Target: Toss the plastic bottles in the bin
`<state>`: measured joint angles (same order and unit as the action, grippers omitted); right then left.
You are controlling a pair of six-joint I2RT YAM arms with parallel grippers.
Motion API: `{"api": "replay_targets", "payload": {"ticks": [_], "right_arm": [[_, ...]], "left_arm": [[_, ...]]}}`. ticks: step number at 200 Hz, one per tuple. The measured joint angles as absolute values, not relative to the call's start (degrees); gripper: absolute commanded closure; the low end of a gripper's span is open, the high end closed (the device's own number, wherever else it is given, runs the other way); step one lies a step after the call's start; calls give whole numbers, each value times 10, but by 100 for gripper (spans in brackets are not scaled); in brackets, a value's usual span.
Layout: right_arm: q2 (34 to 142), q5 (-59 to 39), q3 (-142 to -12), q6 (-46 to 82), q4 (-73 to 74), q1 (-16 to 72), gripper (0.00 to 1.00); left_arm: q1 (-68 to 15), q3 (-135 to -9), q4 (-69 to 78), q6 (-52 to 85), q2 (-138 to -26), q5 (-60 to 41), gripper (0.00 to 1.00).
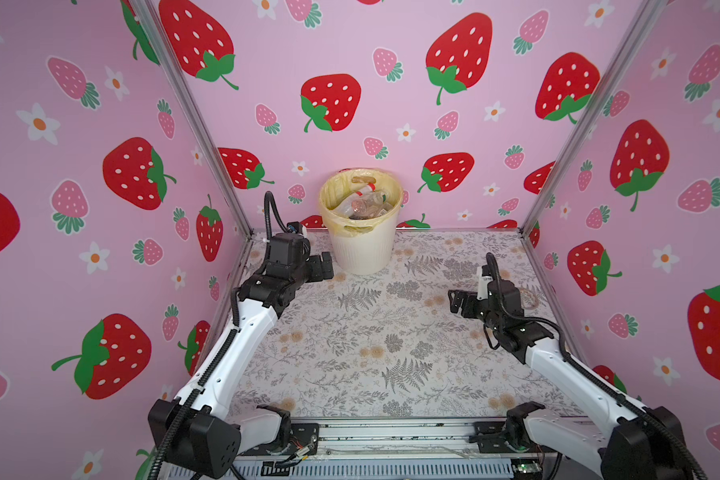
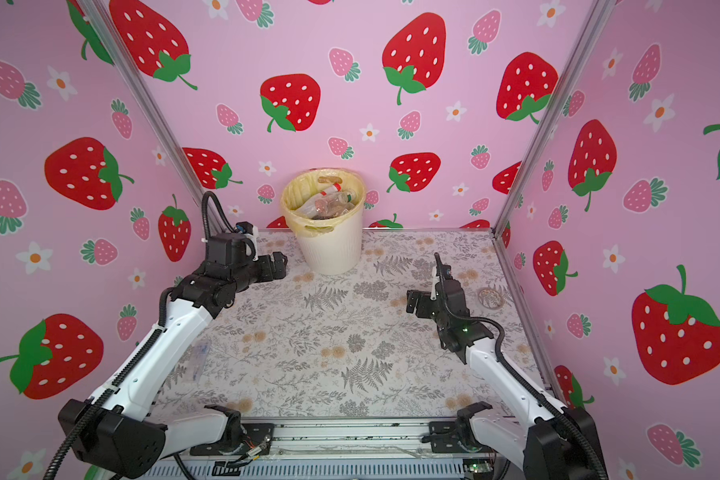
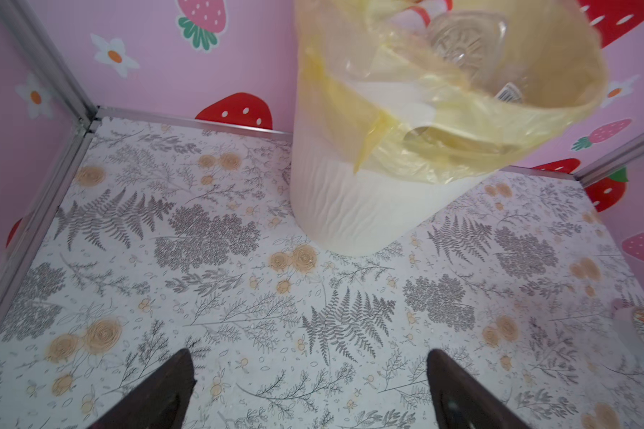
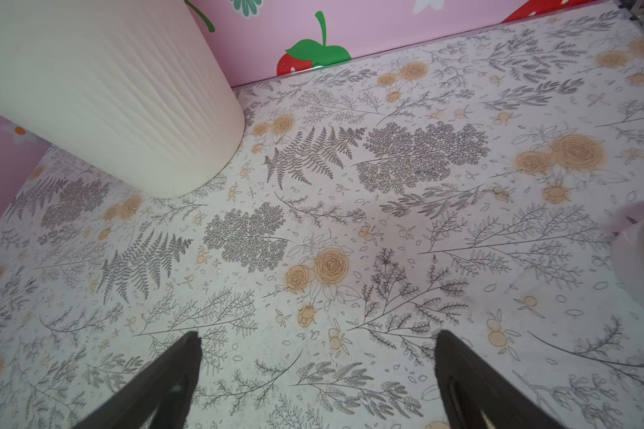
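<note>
Plastic bottles (image 1: 364, 201): heaped inside the bin (image 1: 362, 253), mostly clear, one red-and-white label uppermost. None plainly visible outside it.

Bin: upright at the back of the floral tabletop (image 1: 371, 353), against the rear wall, yellow bag (image 1: 329, 195) folded over the rim.

Left gripper (image 1: 324, 266): just beside the bin wall, below the rim, not touching. Fingers spread wide in the left wrist view, nothing between them.

Right gripper (image 1: 456, 301): well apart from the bin, on the right half of the table. Fingers likewise spread, empty.

Clear ring (image 2: 491, 297): flat on the table near the right arm. Looks like a tape roll, not a bottle.

Faint clear shape (image 2: 200, 357): beside the left arm in a top view; too faint to name.

Step, as judged: between throws or past the last one.

Next move calls for: a check of that faint shape. If a bottle, a grasp across its body, a lift above the rim, release over the bag. Otherwise nothing more to fetch.
</note>
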<state>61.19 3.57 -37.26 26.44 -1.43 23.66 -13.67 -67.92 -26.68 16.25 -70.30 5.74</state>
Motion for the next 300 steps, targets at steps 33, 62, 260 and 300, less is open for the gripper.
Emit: {"api": "replay_targets", "payload": {"ticks": [33, 62, 260, 300], "right_arm": [[595, 41, -367, 255, -13, 199, 1], [584, 50, -352, 255, -9, 173, 1], [604, 155, -295, 257, 65, 128, 1], [599, 228, -232, 237, 168, 126, 1]], "left_arm": [[-128, -553, -194, 163, -662, 111, 1], [-122, -487, -155, 163, -664, 146, 1], [31, -189, 389, 75, -740, 87, 1], [48, -187, 453, 77, -808, 38, 1]]}}
